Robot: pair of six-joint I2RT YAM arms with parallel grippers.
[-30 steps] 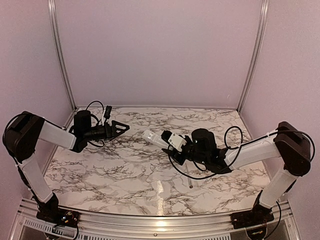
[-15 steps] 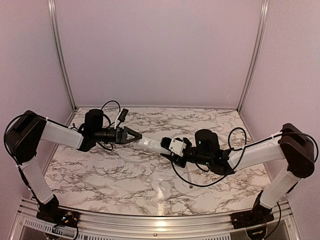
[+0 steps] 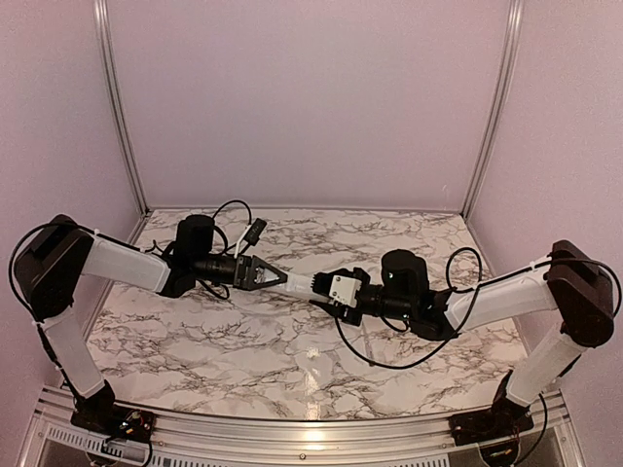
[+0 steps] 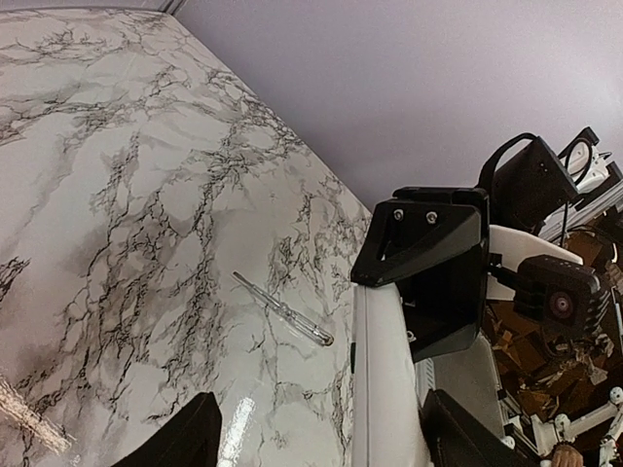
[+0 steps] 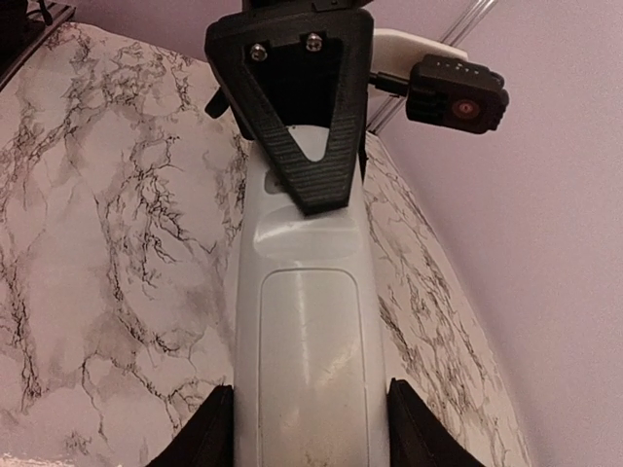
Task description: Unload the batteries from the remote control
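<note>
My right gripper [image 3: 321,285] is shut on the white remote control [image 3: 300,281] and holds it above the marble table, pointing left. In the right wrist view the remote control [image 5: 302,321] fills the gap between my right gripper's [image 5: 307,428] fingers, with its back panel facing up and closed. The batteries are hidden. My left gripper [image 3: 275,276] is open around the remote's free end. One of its black fingers [image 5: 302,126] lies over that end. In the left wrist view the remote control [image 4: 384,389] sits near the right finger of my left gripper [image 4: 321,438], with a wide gap on the other side.
A long thin grey stick [image 4: 282,309] lies flat on the marble table [image 3: 243,331] below the remote. Lilac walls and metal posts close in the table at the back and sides. The left arm's wrist camera [image 5: 458,97] hangs just beyond the remote's far end.
My left arm has swung right from the back left until its jaws are around the remote's end, and they have narrowed. My right arm has carried the remote a little left and levelled it.
</note>
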